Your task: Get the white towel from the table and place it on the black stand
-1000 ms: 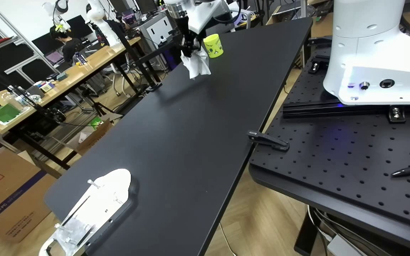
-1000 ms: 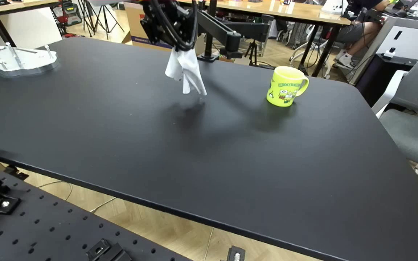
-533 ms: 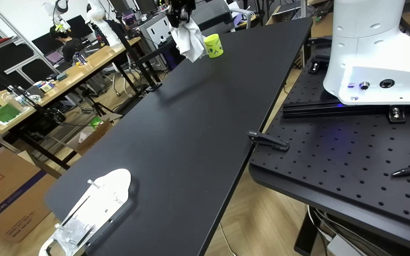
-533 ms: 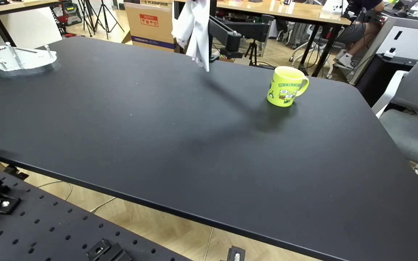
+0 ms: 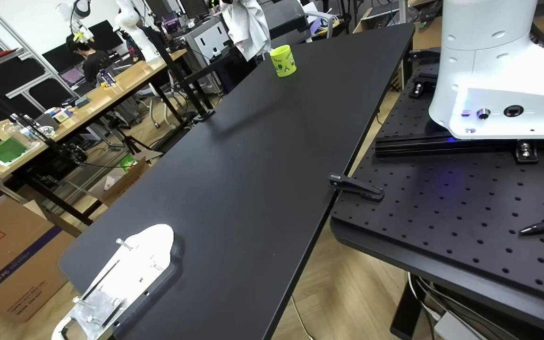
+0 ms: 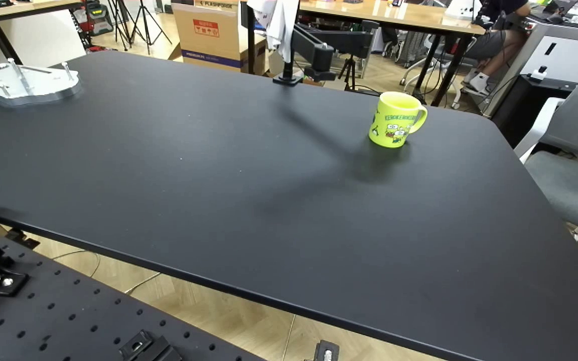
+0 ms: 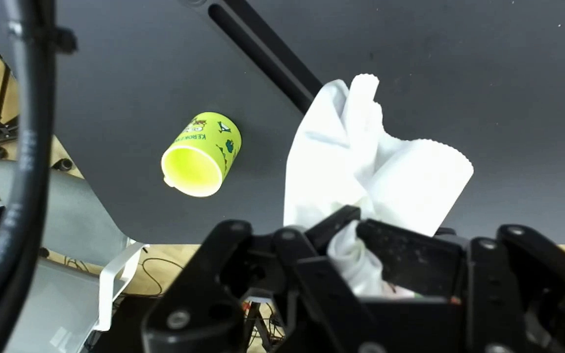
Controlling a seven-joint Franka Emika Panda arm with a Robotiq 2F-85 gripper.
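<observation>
1. Far left: board (image 6: pixel 43 81), pale, with upright pegs (image 6: pixel 18 74), lying on the table (image 6: pixel 219 215); its left end is cut off by the frame.
2. Left of centre: cardboard box (image 6: pixel 208 40), beyond the table's far edge; its top is cut off.
3. Centre: towel (image 6: pixel 280 25), white, hanging in the air in loose, creased folds shaded grey. The wrist view shows a finely scalloped edge and broad folds fanning out beyond the grip. In both exterior views the cloth runs up to the top of the frame.
4. Centre, at the towel's gathered end: gripper (image 7: pixel 359 223), its fingers (image 7: pixel 412 245) clamped on a bunched twist of the towel. It is almost wholly out of frame in the exterior views; in the wrist view its nearest parts are blurred.
5. Just right of centre: stand (image 6: pixel 314 50), a black jointed arm on a post at the table's far edge. The towel hides part of the post and, in the wrist view, part of a slotted bar; whether cloth and stand touch cannot be told.
6. Right: mug (image 6: pixel 394 120), yellow-green, upright on the table; its lettering is partly hard to read.
7. Far right: chair (image 6: pixel 572 173), grey, cut off by the frame.
</observation>
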